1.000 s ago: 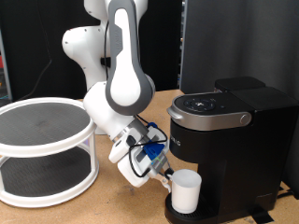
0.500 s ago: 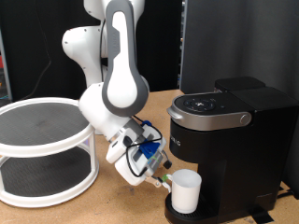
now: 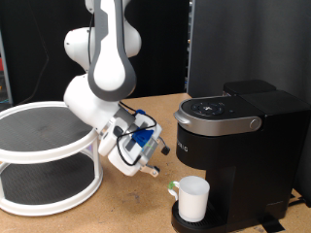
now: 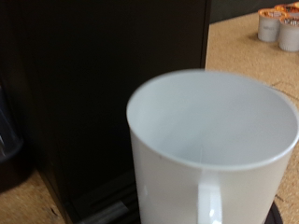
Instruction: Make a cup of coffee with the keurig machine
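The white cup [image 3: 192, 199] stands upright on the round drip tray under the spout of the black keurig machine [image 3: 243, 146], whose grey lid handle [image 3: 225, 113] is down. My gripper [image 3: 154, 171] hangs a short way off to the exterior view's left of the cup, tilted down toward it, open and holding nothing. In the wrist view the cup [image 4: 210, 140] takes up the lower right of the frame, empty, its handle [image 4: 211, 201] facing the camera, with the machine's dark body [image 4: 93, 75] behind it. No fingers show in the wrist view.
A white two-tier round rack [image 3: 44, 155] stands at the exterior view's left on the wooden table. Small pods [image 4: 280, 23] with orange tops sit on the table beyond the machine in the wrist view. A black panel stands behind the machine.
My gripper was at the cup's handle; it has let go and pulled back to the exterior view's left and slightly up. The cup stays on the drip tray.
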Tool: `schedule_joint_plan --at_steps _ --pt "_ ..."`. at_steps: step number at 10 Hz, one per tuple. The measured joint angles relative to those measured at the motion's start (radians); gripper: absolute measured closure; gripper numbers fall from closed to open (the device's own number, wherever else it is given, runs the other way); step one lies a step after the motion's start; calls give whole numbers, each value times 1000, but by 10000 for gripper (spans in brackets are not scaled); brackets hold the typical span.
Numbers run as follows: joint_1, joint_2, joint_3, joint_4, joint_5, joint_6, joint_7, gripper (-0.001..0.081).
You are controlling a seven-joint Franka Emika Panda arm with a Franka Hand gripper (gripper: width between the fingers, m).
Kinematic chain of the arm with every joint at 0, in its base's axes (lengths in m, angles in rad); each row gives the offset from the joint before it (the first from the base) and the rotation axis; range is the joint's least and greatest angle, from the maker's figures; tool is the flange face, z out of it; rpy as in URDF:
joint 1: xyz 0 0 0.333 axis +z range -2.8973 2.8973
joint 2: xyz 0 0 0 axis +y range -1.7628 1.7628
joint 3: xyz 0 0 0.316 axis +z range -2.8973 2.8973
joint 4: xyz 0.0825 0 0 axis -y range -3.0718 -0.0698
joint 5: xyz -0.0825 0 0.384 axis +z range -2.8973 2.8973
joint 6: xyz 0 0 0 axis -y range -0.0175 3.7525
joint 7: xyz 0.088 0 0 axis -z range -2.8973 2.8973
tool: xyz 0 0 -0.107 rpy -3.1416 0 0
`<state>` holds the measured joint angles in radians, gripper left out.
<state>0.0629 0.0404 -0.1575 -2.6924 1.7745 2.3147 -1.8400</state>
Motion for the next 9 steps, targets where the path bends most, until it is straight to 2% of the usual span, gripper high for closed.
schedule_joint_plan --at_steps 2,4,6,9 --pt "-12 -85 -11 -43 -75 -1 65 5" --pt "-13 -82 -14 -43 -86 -11 65 5" --pt "-32 -98 -36 -48 -149 -85 88 5" --pt "-68 -194 -77 -60 -256 -193 217 5"
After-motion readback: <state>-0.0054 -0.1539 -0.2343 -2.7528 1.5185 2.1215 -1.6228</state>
